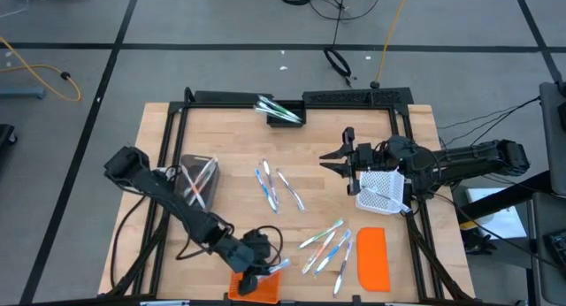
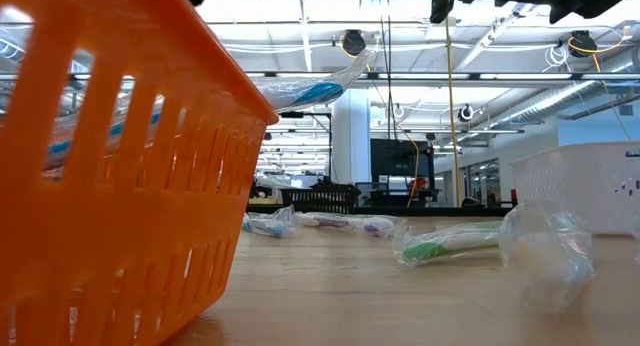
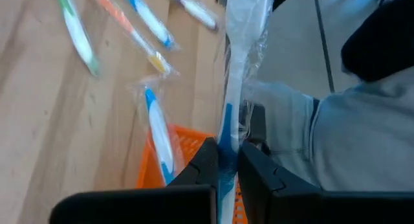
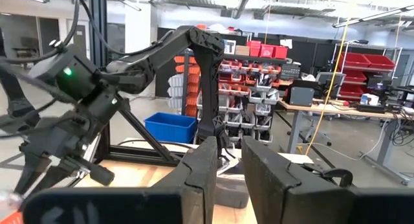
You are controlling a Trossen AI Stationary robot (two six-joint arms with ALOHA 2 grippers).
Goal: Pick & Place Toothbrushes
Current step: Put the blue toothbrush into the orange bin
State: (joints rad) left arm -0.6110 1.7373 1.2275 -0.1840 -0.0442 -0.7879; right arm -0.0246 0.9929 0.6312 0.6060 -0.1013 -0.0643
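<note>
Held toothbrush: a wrapped toothbrush with a blue handle sits pinched between the left gripper's two fingers, its clear wrapper running forward past the tips; it hangs just above the orange basket at the table's near edge.
Left gripper state: closed narrow on that toothbrush — the wrist view shows the blue handle squeezed in the slit.
Left arm pose: it reaches from the table's left side diagonally toward the near edge, wrist bent down over the basket.
Other toothbrushes: a bundle lies beside the left arm's base; a few lie at mid-table; a fan of blue, green and orange ones lies just beside the flat orange lid; more rest at the far edge.
Right gripper: it hovers right of centre, well apart from the loose toothbrushes — fingers narrow, nothing between them.
Right arm pose: stretched in level from the right edge, above the white mesh basket.
Surface: a pale wooden table in a dark frame.
Room: grey floor with cables; shelving and workbenches beyond.
</note>
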